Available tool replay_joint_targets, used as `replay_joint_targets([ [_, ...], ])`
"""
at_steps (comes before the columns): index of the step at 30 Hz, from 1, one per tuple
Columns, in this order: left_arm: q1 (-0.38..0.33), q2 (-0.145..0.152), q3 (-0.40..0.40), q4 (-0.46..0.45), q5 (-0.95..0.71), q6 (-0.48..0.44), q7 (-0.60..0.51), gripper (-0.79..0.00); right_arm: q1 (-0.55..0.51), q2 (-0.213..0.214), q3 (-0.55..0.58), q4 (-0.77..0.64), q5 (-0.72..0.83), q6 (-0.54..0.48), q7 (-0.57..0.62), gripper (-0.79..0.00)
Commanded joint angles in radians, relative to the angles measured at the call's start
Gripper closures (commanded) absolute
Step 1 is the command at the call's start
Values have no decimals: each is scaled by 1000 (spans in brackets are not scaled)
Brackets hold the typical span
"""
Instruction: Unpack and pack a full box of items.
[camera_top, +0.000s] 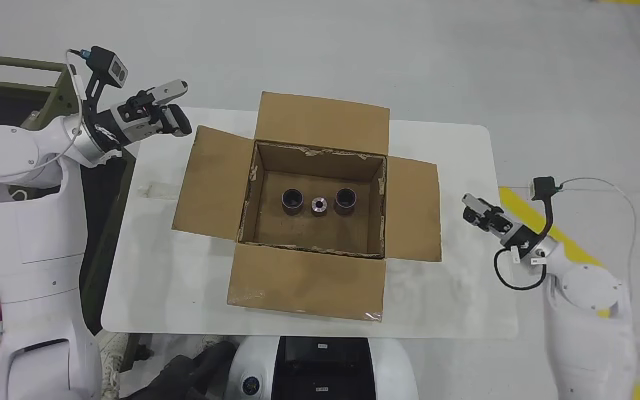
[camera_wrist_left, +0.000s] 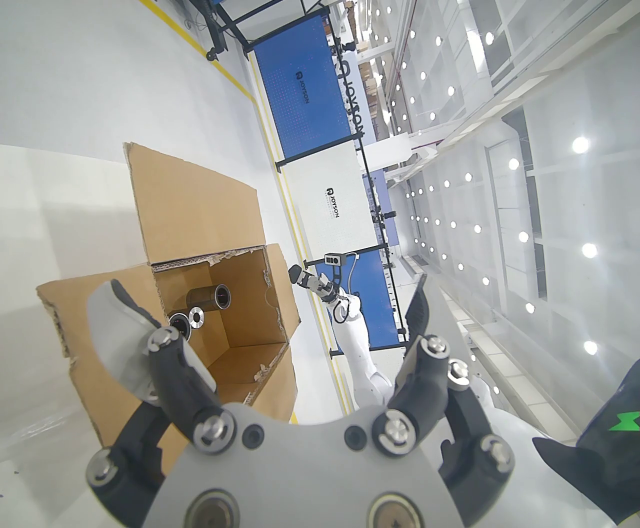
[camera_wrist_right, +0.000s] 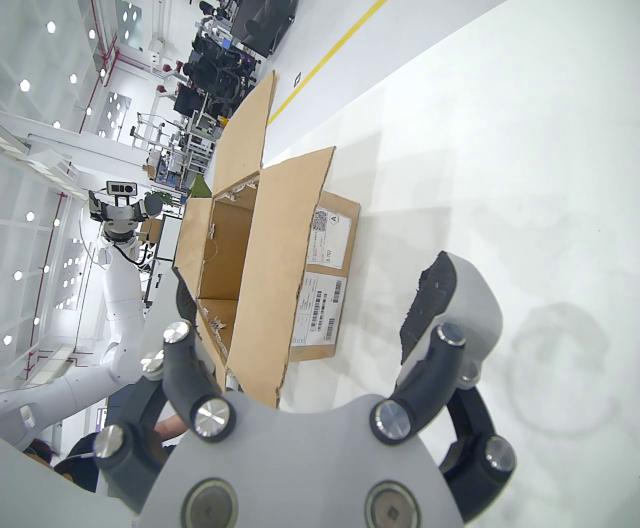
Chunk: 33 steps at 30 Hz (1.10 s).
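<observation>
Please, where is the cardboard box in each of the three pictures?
Top view: the cardboard box stands open in the middle of the table.
Left wrist view: just beyond the left gripper, its inside showing.
Right wrist view: beyond the right gripper, its labelled side facing it.
Shared landmark: the box's far flap.
</observation>
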<state>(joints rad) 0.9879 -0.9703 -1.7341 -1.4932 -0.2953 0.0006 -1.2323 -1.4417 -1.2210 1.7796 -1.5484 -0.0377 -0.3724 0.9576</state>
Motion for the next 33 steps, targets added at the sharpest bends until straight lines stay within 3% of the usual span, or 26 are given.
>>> replay_joint_targets([
  [1, 0, 0, 0, 0, 0, 0, 0, -785, 14, 4, -12, 15, 17, 15, 46, -785],
  [6, 0, 0, 0, 0, 0, 0, 0, -785, 51, 9, -55, 61, 39, 95, 83, -785],
  [16, 0, 0, 0, 0, 0, 0, 0, -785, 88, 17, -144, 107, 131, 78, 197, -785],
  [33, 0, 0, 0, 0, 0, 0, 0, -785, 16, 43, -129, -60, 369, -14, 327, -785],
])
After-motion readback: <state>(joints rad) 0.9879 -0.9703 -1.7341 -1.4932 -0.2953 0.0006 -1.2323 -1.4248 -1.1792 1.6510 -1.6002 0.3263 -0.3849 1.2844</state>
